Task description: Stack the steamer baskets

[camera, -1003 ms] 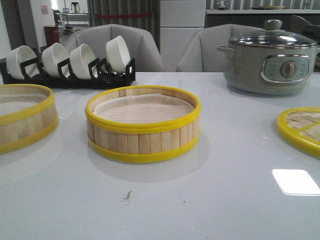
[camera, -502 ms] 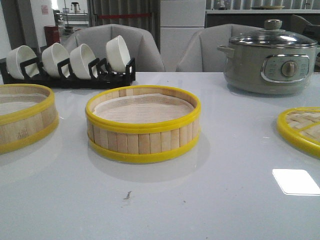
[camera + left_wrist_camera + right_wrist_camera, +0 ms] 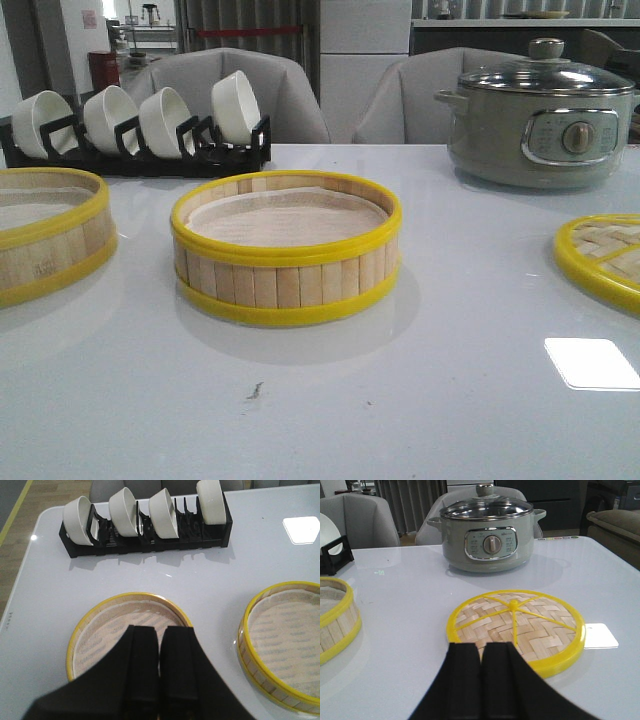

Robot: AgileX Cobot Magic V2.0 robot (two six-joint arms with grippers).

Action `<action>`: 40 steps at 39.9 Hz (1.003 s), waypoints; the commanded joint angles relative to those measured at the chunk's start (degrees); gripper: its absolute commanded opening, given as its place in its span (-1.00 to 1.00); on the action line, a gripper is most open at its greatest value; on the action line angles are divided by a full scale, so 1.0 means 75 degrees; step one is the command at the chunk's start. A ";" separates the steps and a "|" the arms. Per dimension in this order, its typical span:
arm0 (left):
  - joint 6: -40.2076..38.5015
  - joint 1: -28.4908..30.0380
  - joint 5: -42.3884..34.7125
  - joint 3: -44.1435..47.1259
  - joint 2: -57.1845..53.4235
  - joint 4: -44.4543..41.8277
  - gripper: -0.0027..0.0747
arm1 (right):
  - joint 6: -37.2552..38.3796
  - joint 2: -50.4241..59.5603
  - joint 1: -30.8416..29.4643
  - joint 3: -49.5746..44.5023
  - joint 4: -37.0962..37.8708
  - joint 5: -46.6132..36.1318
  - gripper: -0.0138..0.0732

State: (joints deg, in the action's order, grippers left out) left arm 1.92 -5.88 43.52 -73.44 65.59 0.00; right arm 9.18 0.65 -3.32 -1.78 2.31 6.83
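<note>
Two steamer baskets stand apart on the white table. One basket (image 3: 285, 250) is in the middle and the other basket (image 3: 45, 235) is at the left edge. Both are empty, with a pale liner inside. Neither gripper shows in the front view. In the left wrist view my left gripper (image 3: 160, 628) is shut and empty, above the left basket (image 3: 107, 625); the middle basket (image 3: 285, 635) lies beside it. In the right wrist view my right gripper (image 3: 480, 645) is shut and empty, at the near edge of the flat woven lid (image 3: 520, 622). The middle basket (image 3: 335, 617) shows at that view's edge.
A black rack with several white bowls (image 3: 140, 125) stands at the back left. A grey electric cooker with a glass lid (image 3: 540, 120) stands at the back right. The woven lid (image 3: 605, 255) lies at the right edge. Grey chairs stand behind the table.
</note>
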 commanded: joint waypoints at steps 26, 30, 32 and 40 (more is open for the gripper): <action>0.0036 -0.0053 -0.1444 -0.0202 -0.0141 -0.0144 -0.71 | -0.0028 0.0148 -0.0006 0.0117 0.0082 -0.0639 -0.62; 0.0036 -0.0053 -0.1444 -0.0202 -0.0141 -0.0144 -0.71 | -0.0028 0.0148 -0.0006 0.0117 0.0082 -0.0639 -0.62; 0.0036 -0.0053 -0.1426 -0.0202 -0.0141 -0.0144 -0.71 | -0.0028 0.0148 -0.0015 0.0117 0.0082 -0.0642 -0.62; 0.0036 -0.0053 -0.1230 -0.0202 -0.0141 -0.0179 -0.71 | -0.0037 0.0148 -0.0023 0.0117 0.0161 -0.1407 -0.62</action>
State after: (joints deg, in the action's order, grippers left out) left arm 2.27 -5.88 38.08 -73.43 65.59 -0.98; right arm 9.18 0.65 -3.32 -1.78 2.43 4.02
